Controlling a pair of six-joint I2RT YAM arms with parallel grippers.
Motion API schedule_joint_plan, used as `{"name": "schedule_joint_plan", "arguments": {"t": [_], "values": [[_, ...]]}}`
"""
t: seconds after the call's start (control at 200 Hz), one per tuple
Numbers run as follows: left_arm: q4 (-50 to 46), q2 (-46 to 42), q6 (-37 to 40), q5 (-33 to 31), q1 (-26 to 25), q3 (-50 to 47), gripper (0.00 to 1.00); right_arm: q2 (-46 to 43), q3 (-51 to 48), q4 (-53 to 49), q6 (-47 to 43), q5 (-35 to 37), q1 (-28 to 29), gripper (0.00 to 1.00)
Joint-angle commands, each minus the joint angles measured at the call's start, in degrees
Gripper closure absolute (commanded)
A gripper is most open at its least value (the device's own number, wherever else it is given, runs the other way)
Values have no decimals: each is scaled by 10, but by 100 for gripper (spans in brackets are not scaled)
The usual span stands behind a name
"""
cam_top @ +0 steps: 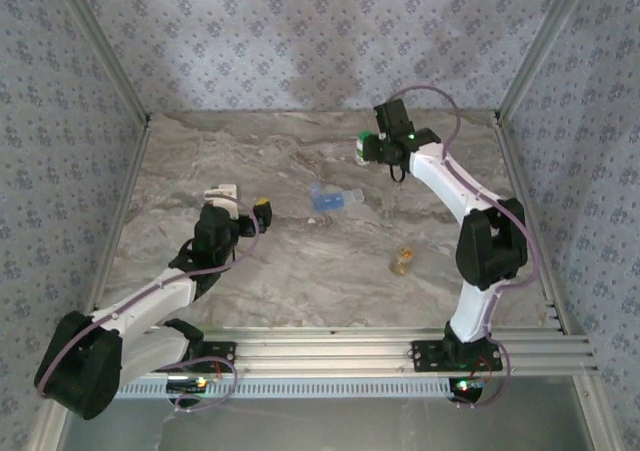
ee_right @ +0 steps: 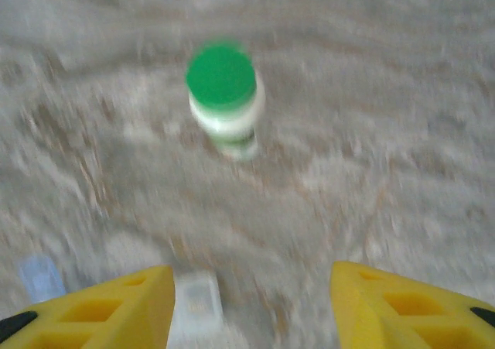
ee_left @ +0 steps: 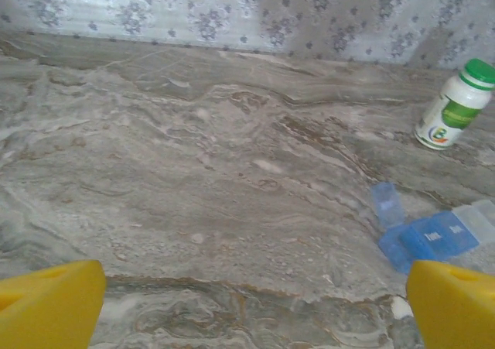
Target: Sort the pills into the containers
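Yellow plastic fingers (ee_left: 48,304) of the left gripper (ee_left: 247,306) stand at the two bottom corners of the left wrist view. They are spread wide, with only the bare marble-patterned table (ee_left: 193,179) between them. From this gripper the small flat translucent blue plastic pill box (ee_left: 428,238) lies at 2 o'clock, and at least one lid flap seems open. The white plastic bottle with a green cap (ee_left: 455,105) stands upright further off at 1 o'clock, well apart from the box.

The right gripper (ee_right: 251,306) is also spread and pinches nothing. In its blurred view the bottle stands free at 12 o'clock, ahead of the fingertips and not between them. I judge that the step in hand concerns this bottle, but I cannot tell if the gripper is reaching for it or leaving it. To take it, the jaws should go around the white body below the cap and close gently, because such a tall bottle probably tips easily.

In the top view a small amber object (cam_top: 403,261) lies at 5 o'clock from the box; it is too small to tell if it is pills. The bottle is near the far wall (cam_top: 300,51) at 12 o'clock, so there is little room behind it. The open room is at the centre of the table and toward 9 o'clock.
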Motion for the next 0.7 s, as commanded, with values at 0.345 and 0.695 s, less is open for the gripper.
{"name": "schedule_joint_plan", "arguments": {"t": [0.345,0.695], "values": [[16,2,-16,10,-13,16,1,-217,-188,-256,14,-4,75,37],[8,-6,-6,2,-17,18,0,-207,-264,-257,42,-11,112,41]]}}
